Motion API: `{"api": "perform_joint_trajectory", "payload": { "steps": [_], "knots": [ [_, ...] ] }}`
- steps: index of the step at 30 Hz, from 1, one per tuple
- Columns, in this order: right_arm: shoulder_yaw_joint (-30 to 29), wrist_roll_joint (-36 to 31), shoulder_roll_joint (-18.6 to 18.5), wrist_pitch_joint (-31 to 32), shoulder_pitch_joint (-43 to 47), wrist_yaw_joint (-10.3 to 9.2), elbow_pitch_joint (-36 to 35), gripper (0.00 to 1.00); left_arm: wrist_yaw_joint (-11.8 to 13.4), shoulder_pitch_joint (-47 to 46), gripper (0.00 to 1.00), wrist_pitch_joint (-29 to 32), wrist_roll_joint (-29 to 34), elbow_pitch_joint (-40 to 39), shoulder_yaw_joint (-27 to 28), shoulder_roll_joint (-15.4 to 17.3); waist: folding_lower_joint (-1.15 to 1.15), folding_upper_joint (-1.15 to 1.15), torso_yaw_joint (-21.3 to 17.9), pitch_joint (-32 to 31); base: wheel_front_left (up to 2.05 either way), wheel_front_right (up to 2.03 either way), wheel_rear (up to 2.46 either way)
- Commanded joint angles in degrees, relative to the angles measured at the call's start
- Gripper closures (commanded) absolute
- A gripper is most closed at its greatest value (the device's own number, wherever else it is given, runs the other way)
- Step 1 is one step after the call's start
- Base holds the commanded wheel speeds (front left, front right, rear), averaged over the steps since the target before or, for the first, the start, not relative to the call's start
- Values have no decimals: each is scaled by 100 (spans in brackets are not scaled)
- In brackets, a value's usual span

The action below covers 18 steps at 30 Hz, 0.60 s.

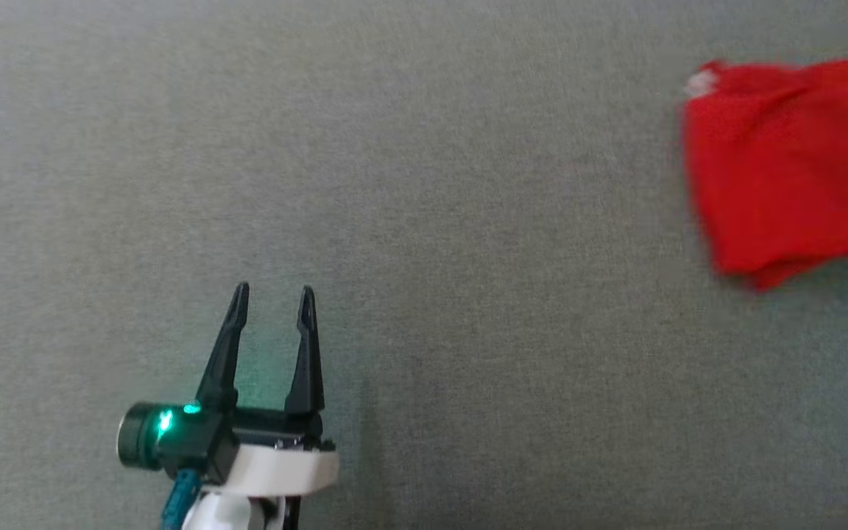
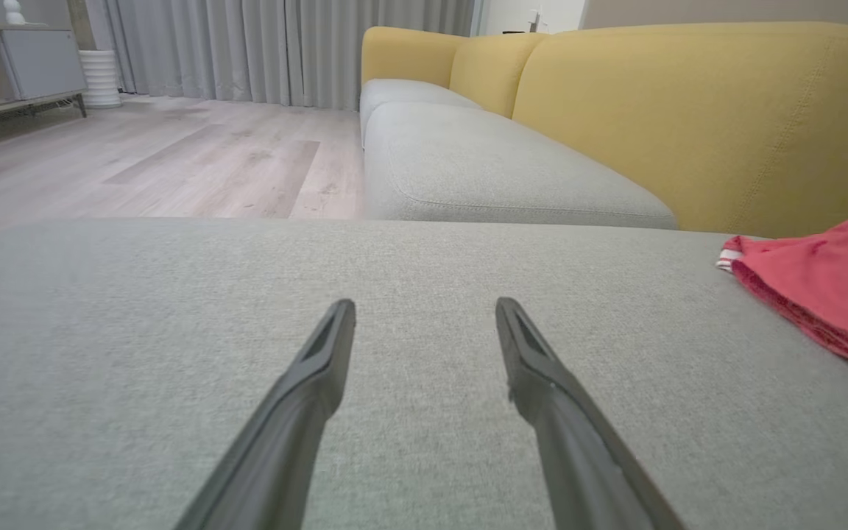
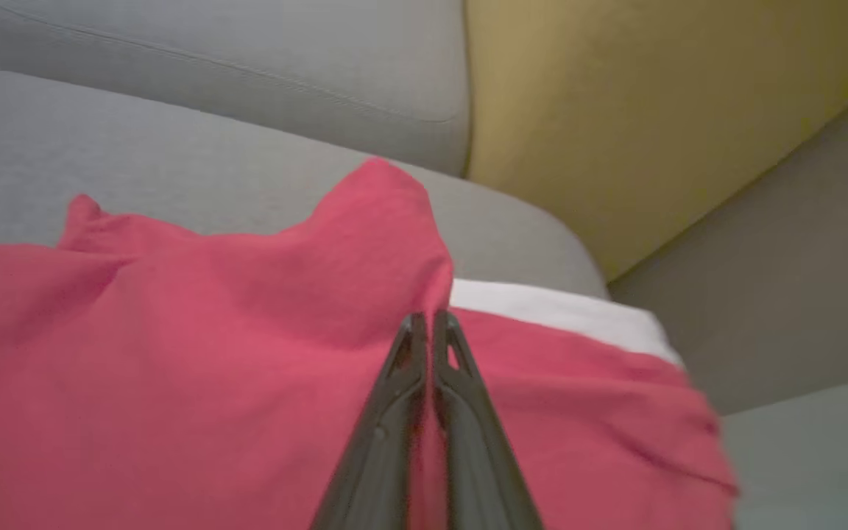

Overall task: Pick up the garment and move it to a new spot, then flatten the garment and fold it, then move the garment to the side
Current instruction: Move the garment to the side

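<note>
Sofa, mid-task: my right gripper (image 3: 428, 324), closed tight on a raised fold of the red garment (image 3: 196, 353), holds it far to my right on the grey seat cushion (image 1: 424, 147), seemingly to carry it aside; my left gripper (image 1: 274, 302), spread wide and empty, waits well apart over bare fabric

We see a broad grey woven-fabric seat surface (image 1: 431, 184) spreading across the foreground. Beyond it lies a long grey seat cushion (image 2: 483, 169), backed by mustard-yellow upholstered backrests (image 2: 704, 125) with a stitched seam. To the left of the cushion we find a pale wood-plank floor (image 2: 174, 154) running to grey pleated curtains (image 2: 284, 51), with a white ribbed cylindrical pot (image 2: 101, 77) standing just beside a low grey cabinet (image 2: 34, 66) at the far left.
</note>
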Motion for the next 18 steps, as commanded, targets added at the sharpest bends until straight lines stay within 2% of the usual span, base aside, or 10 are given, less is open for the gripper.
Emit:
{"api": "perform_joint_trajectory", "payload": {
  "steps": [1, 2, 6, 9, 10, 11, 15, 18],
  "knots": [
    [-279, -56, -735, 305, -71, 35, -431, 100, 4, -244, 0, -29, -37, -193, 116, -26, -1, 0, -172, 339, 0, 0, 0],
    [-279, -56, -735, 305, -71, 35, -431, 100, 4, -244, 0, -29, -37, -193, 116, -26, -1, 0, -172, 339, 0, 0, 0],
    [-934, -163, -1508, 762, 52, 35, -732, 100, -25, -488, 0, -29, -71, -160, 83, -26, -1, 0, -130, 565, 0, 0, 0],
    [-1431, -331, -1819, 1067, 265, 35, -830, 100, -43, -599, 0, -29, -110, -137, 52, -26, -1, 0, -63, 642, 0, 0, 0],
    [-1585, -407, -1859, 1161, 353, 35, -840, 63, -46, -619, 0, -29, -120, -128, 42, -26, -1, 0, -38, 646, 0, 0, 0],
    [-1720, -475, -1864, 1241, 443, 35, -864, 0, -46, -632, 0, -29, -134, -112, 35, -26, -1, 0, -10, 638, 0, 0, 0],
    [-1976, -744, -1518, 1348, 779, 35, -1212, 0, -32, -616, 0, -29, -187, -53, 17, -26, -1, 0, 94, 491, 0, 0, 0],
    [-1882, -840, -837, 1323, 980, 35, -1601, 0, -12, -552, 0, -29, -187, -24, 8, -26, -1, 0, 155, 287, 0, 0, 0]
  ]
}}
